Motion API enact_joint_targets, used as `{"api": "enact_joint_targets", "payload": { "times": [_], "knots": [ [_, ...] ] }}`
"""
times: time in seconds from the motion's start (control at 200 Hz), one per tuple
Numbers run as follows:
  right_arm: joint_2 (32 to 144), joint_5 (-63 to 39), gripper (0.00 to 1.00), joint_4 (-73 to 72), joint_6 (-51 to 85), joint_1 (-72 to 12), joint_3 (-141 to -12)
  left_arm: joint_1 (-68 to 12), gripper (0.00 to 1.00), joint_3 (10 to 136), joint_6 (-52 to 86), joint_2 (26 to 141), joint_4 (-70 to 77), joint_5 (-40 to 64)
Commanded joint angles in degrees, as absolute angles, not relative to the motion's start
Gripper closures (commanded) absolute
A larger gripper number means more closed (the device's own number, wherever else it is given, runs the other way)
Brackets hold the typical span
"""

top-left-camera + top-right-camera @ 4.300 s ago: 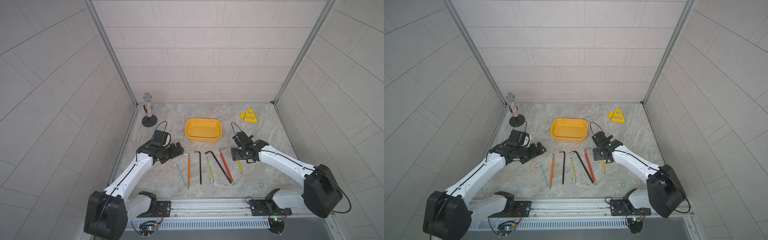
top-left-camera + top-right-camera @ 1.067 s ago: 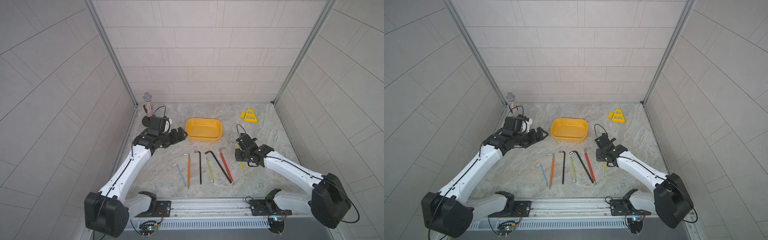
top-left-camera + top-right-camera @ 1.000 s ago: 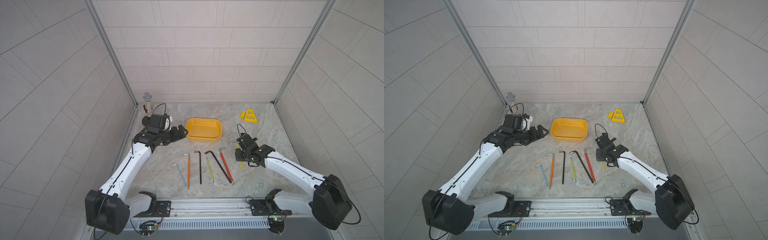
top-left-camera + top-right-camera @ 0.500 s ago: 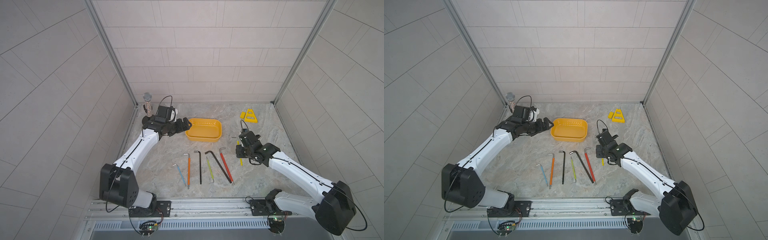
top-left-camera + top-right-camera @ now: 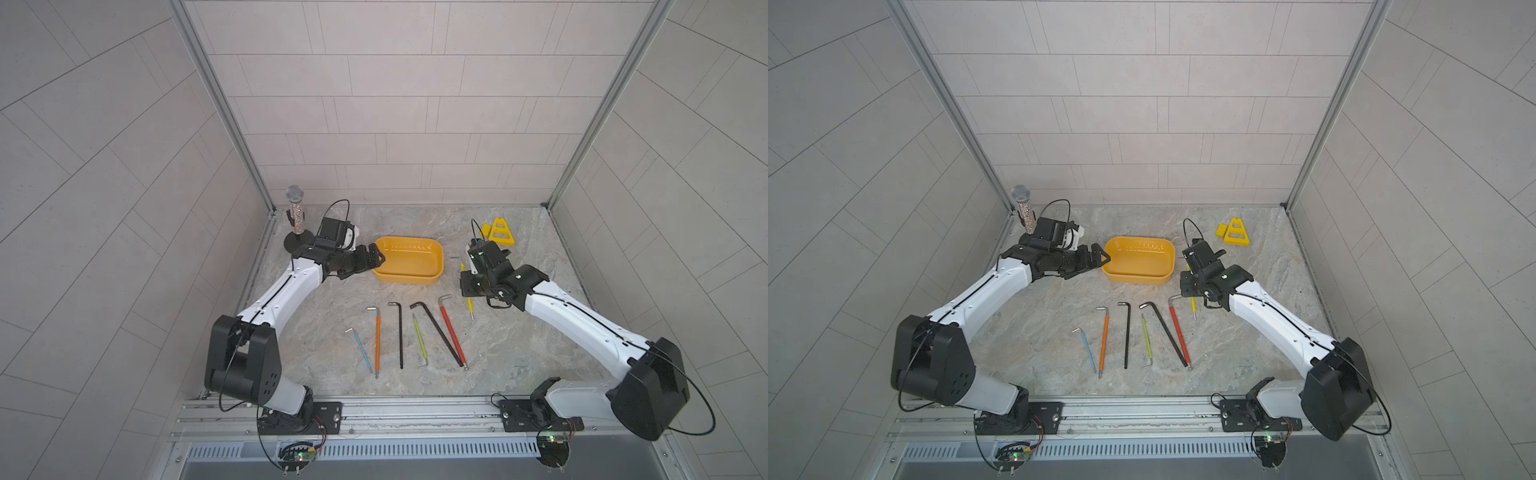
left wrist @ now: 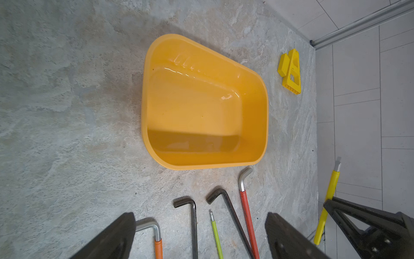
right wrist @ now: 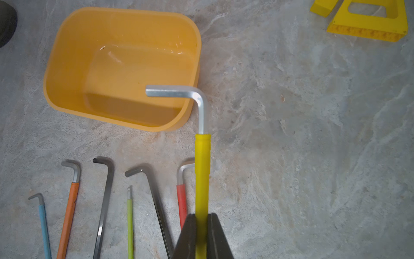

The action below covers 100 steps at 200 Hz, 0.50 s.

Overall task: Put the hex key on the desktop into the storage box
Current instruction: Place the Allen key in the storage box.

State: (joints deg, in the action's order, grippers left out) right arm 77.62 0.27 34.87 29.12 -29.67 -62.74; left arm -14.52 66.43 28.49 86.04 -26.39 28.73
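Hex key (image 5: 470, 305): in a top view, long axis ran up-down, bent tip pointed left at storage box (image 5: 405, 277)
Right gripper (image 7: 202, 216): clamped on it
Left gripper (image 6: 199, 220): apart

The left arm (image 5: 291, 286) is stretched from the lower left of the frame toward the centre, and the left gripper (image 5: 376, 262) is held roughly level with its jaws spread wide. The right arm (image 5: 573, 320) is reached in from the lower right, and the right gripper (image 7: 201, 216) is clamped on the yellow sleeve of the hex key (image 7: 202, 170), jaws nearly touching.
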Motion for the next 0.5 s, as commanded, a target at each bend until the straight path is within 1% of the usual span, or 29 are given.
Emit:
{"api": "enact_joint_targets", "payload": {
  "times": [0.0, 0.245, 0.495],
  "knots": [
    [81.2, -0.1, 1.00, 37.7, 25.2, -30.1, -68.0, -14.0, 0.02, 66.5, 28.1, 86.7, -25.8, 29.8],
    [89.6, -2.4, 1.00, 38.3, 18.8, -30.1, -76.7, -13.5, 0.02, 65.2, 27.8, 86.3, -25.2, 30.3],
    [101.2, -6.1, 1.00, 40.1, 14.7, -30.1, -88.8, -9.6, 0.02, 64.9, 30.9, 89.3, -23.9, 35.6]
  ]
}}
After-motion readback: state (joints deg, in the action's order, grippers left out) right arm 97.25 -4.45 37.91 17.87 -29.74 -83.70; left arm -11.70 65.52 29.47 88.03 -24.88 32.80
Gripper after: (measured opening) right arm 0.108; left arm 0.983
